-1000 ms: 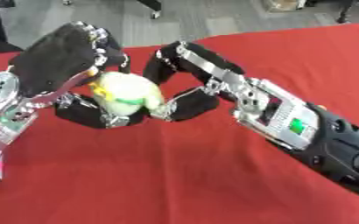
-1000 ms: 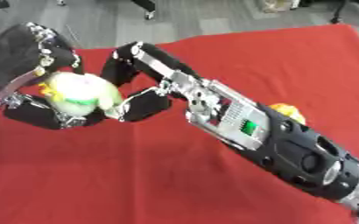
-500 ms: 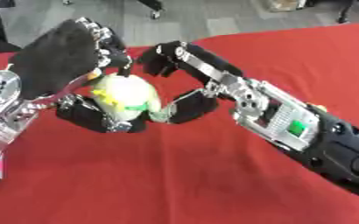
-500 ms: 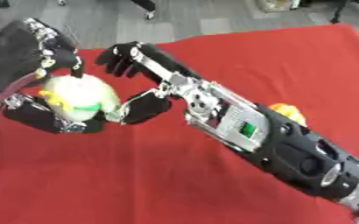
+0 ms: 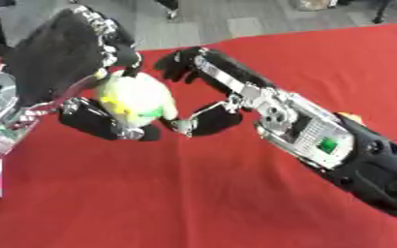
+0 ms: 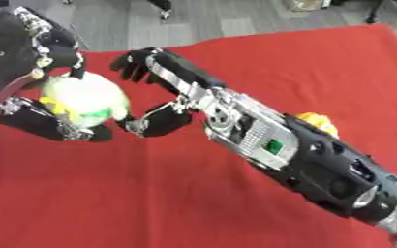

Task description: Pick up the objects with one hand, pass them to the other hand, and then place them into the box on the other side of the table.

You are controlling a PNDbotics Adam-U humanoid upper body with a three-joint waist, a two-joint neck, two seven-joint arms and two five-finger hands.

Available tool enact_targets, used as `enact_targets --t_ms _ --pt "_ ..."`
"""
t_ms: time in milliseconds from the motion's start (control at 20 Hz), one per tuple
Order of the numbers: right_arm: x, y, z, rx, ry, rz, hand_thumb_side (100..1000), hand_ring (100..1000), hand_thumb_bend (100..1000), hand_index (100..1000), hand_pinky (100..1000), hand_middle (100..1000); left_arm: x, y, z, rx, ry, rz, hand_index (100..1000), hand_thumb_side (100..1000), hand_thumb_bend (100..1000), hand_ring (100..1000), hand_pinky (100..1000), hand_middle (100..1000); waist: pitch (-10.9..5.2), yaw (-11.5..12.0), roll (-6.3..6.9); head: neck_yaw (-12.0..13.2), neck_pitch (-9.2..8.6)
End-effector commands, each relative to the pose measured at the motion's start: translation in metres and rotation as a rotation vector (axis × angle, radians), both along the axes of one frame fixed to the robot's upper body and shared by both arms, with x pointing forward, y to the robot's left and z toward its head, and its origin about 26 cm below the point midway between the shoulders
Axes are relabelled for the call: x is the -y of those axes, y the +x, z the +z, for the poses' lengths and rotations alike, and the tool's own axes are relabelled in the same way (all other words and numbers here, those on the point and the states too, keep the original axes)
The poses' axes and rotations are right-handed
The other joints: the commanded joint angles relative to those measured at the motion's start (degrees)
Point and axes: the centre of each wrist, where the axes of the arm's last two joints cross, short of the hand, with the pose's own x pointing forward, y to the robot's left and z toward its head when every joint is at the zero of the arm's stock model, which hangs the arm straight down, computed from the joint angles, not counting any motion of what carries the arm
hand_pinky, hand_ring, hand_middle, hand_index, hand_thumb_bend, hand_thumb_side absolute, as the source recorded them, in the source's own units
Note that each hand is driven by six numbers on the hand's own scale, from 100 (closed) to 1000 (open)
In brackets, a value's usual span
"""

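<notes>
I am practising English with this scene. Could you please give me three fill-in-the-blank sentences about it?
1. The pale ball is held in the robot's ____ hand.
2. The right hand is ____, its fingers spread beside the ball.
3. The cloth on the table is ____.

Missing words: left; open; red

Pale yellow-and-green ball (image 5: 135, 98), red tablecloth (image 5: 193, 193), black hands.
</notes>
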Motion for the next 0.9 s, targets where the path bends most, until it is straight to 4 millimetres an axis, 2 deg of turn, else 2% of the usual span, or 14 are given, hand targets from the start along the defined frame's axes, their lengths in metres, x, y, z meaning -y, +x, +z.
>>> enact_targets --t_ms 50,200,450,550,750,900 --pt "0.004 -0.001 0.007 0.038 -0.019 -0.015 129 743 586 827 728 695 -0.03 0.007 0.014 0.017 -0.067 0.042 127 345 783 100 100 100 -0.37 0.02 0.43 0.06 0.16" --pt "0.005 -0.001 0.007 0.036 -0.026 -0.002 100 744 656 831 728 697 -0.055 0.009 0.014 -0.018 -0.14 0.083 124 261 765 100 100 100 -0.28 0.1 0.39 -0.08 0.18" --pt "0.006 -0.001 0.006 0.028 -0.031 0.006 103 744 695 832 728 698 -0.081 0.008 0.018 -0.035 -0.196 0.141 123 226 785 100 100 100 -0.2 0.13 0.17 0.08 0.11" --pt "0.007 -0.001 0.005 0.027 -0.03 0.0 100 745 688 831 753 698 -0.097 0.009 0.024 -0.034 -0.228 0.192 122 194 792 100 100 100 -0.18 0.23 0.15 1.81 -0.03" --pt "0.01 -0.001 0.006 0.032 -0.004 -0.028 170 747 653 823 762 696 -0.132 0.008 0.039 -0.029 -0.29 0.306 123 166 829 100 100 100 -0.21 0.51 0.3 4.49 -0.49" --pt "0.012 -0.001 0.007 0.035 0.016 -0.04 212 747 632 819 763 697 -0.153 0.007 0.047 -0.02 -0.328 0.376 122 134 821 100 100 100 -0.32 0.61 0.38 6.41 -0.88"
